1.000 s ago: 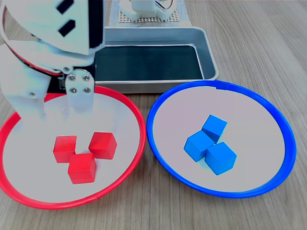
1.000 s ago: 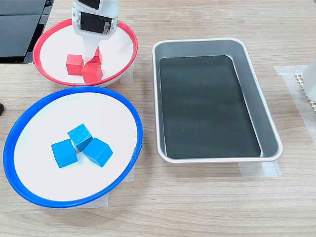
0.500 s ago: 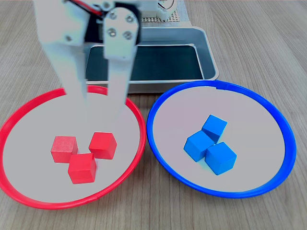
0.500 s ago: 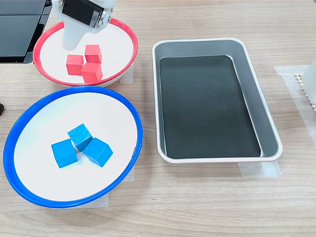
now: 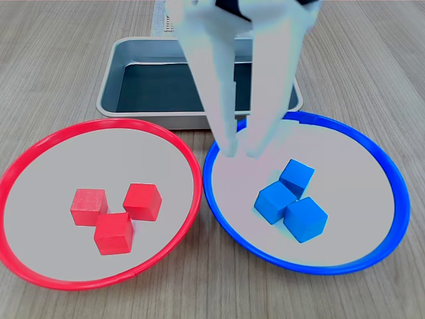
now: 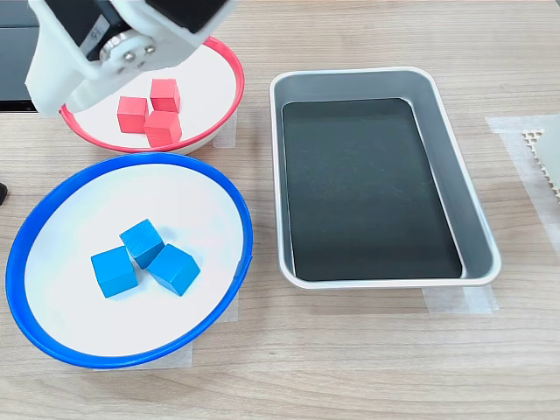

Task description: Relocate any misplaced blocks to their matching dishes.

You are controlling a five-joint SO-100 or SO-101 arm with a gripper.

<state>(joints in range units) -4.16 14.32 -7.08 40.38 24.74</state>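
Red-rimmed dish (image 5: 40, 147), lower left of the first exterior view: three red blocks (image 5: 113, 212), clustered. Blue-rimmed dish (image 5: 392, 173), lower right: three blue blocks (image 5: 291, 201), touching. Gripper (image 5: 240, 151), upper centre (blurred): fingers parted, holding nothing. Grey tray (image 6: 472, 219), right in the second exterior view.

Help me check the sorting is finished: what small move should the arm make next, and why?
Probably just lift clear and stop: all three red blocks lie in the red-rimmed dish, all three blue blocks in the blue-rimmed dish, and the gripper holds nothing.
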